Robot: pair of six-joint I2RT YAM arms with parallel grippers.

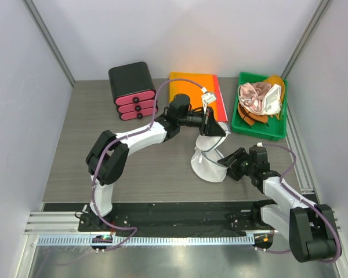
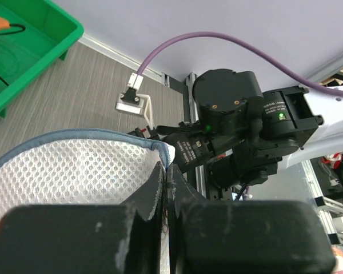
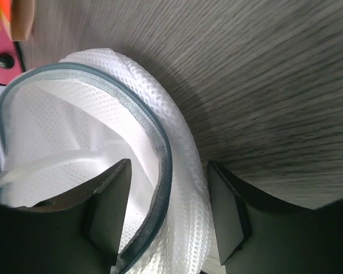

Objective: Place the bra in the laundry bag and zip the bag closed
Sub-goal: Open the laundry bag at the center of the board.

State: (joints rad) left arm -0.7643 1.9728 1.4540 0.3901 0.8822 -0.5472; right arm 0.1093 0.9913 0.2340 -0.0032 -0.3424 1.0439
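Observation:
The laundry bag [image 1: 209, 165], a white mesh clamshell with a grey-blue zipper, stands open at the table's middle. My left gripper [image 1: 216, 128] is shut on the rim of its raised half; in the left wrist view the fingertips [image 2: 167, 165] pinch the zipper edge of the mesh [image 2: 74, 171]. My right gripper [image 1: 223, 165] is open and straddles the lower half's rim. In the right wrist view one finger is inside the bag [image 3: 177, 131] and one outside, with a gap on each side. Pink, white and brown garments [image 1: 258, 97] lie heaped; I cannot tell which is the bra.
The garments lie in a green bin [image 1: 261, 130] at the back right. An orange flat sheet [image 1: 192, 92] lies behind the bag, and a black box with pink drawers [image 1: 132, 90] stands at the back left. Grey walls close in both sides.

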